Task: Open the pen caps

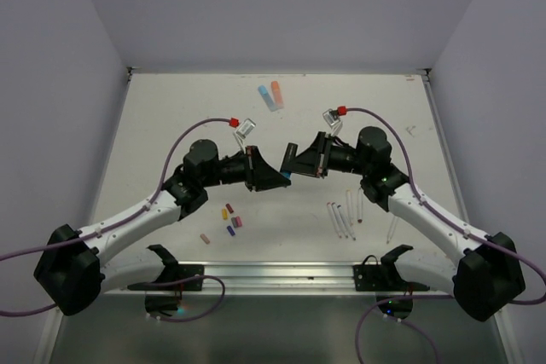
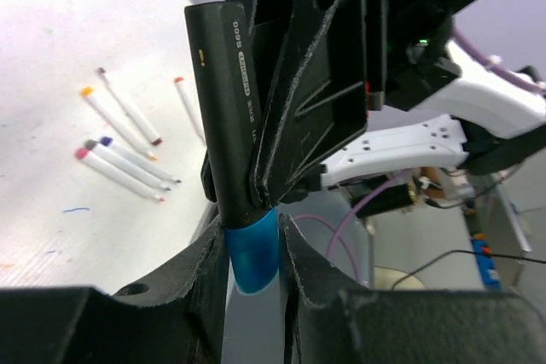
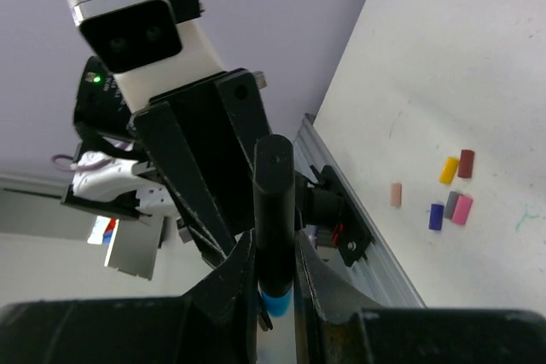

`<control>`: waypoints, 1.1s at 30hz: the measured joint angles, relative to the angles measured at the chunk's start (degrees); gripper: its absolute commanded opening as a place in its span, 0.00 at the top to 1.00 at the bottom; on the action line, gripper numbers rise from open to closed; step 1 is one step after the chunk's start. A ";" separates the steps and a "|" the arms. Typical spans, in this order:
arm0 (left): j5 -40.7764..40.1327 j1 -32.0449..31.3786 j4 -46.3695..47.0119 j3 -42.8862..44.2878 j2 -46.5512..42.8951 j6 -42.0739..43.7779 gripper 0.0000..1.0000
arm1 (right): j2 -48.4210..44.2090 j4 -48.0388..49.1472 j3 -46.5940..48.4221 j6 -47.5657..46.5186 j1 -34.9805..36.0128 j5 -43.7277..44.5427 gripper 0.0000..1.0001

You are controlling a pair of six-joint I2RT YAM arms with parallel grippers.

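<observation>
Both grippers meet above the table's middle on one thick black marker [image 2: 223,108]. My left gripper [image 2: 253,232] is shut on its blue cap [image 2: 253,257]; the cap still sits on the black body. My right gripper [image 3: 275,240] is shut on the black body [image 3: 275,202], with a strip of the blue cap [image 3: 275,304] showing below its fingers. In the top view the left gripper [image 1: 275,178] and right gripper [image 1: 293,163] are close together, with a bit of the blue cap showing between them. Small loose caps lie on the table: yellow [image 1: 224,212], dark red [image 1: 229,207], pink [image 1: 238,221], purple [image 1: 230,230], peach [image 1: 205,238].
Several thin white pen barrels [image 1: 341,215] lie at the right front, also in the left wrist view [image 2: 128,138]. A blue marker [image 1: 266,97] and a salmon marker [image 1: 276,91] lie at the back. A metal rail [image 1: 273,274] runs along the near edge.
</observation>
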 measured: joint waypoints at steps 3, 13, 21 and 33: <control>2.40 0.39 10.25 -4.13 0.00 -5.70 1.00 | -0.02 5.35 -1.60 2.08 0.02 -1.81 1.00; 4.72 0.44 24.39 -6.93 -1.51 -11.45 1.00 | -2.91 15.39 -2.60 5.75 0.42 -2.38 1.00; 0.79 0.20 18.75 -6.95 -3.74 -7.39 1.00 | -2.47 14.56 -3.32 7.93 0.35 1.03 1.00; -1.07 1.22 22.36 -8.81 -3.58 -8.48 1.00 | 8.13 33.68 -4.35 17.94 -0.72 -3.32 1.00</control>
